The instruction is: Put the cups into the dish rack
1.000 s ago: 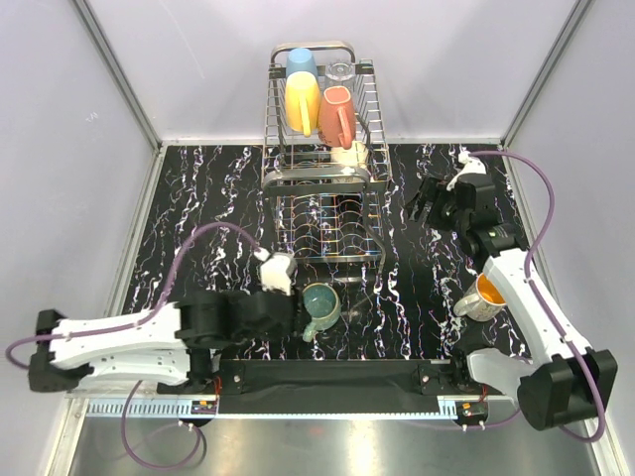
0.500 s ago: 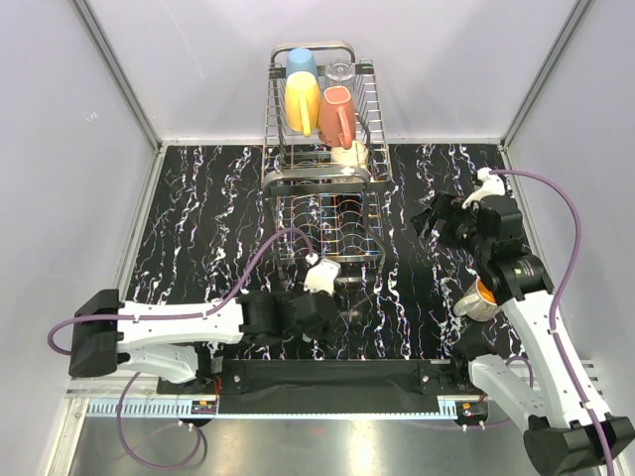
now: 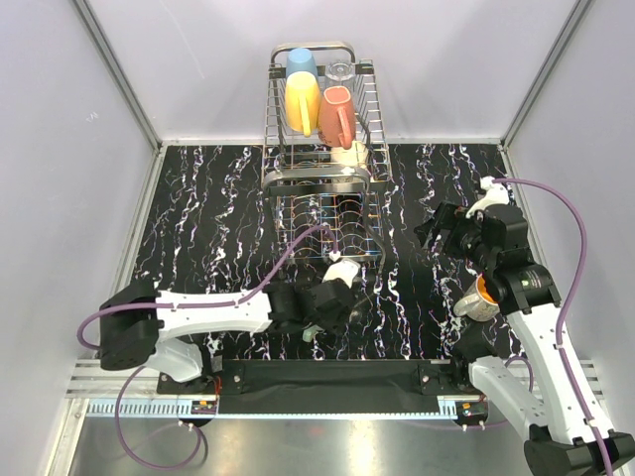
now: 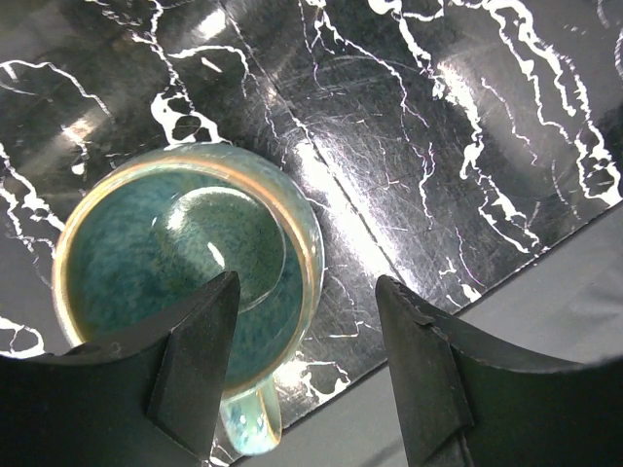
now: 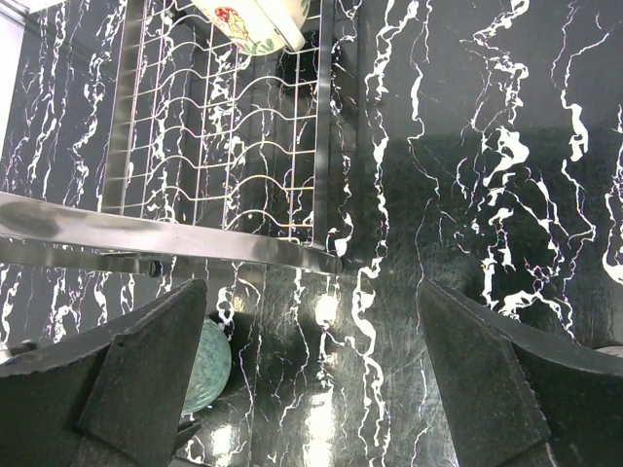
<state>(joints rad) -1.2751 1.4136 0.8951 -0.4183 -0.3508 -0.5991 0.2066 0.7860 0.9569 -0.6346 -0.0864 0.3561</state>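
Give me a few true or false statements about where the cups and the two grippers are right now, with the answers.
1. The left gripper is open over the teal mug. True.
2. The teal mug lies on its side. False: it stands upright on the table, mouth up.
3. The right gripper holds a cup. False: it is open and empty.
4. A yellow mug and a salmon-pink mug sit in the upper shelf of the dish rack. True.
5. The orange-lined mug is in the rack. False: it stands on the table beside the right arm.
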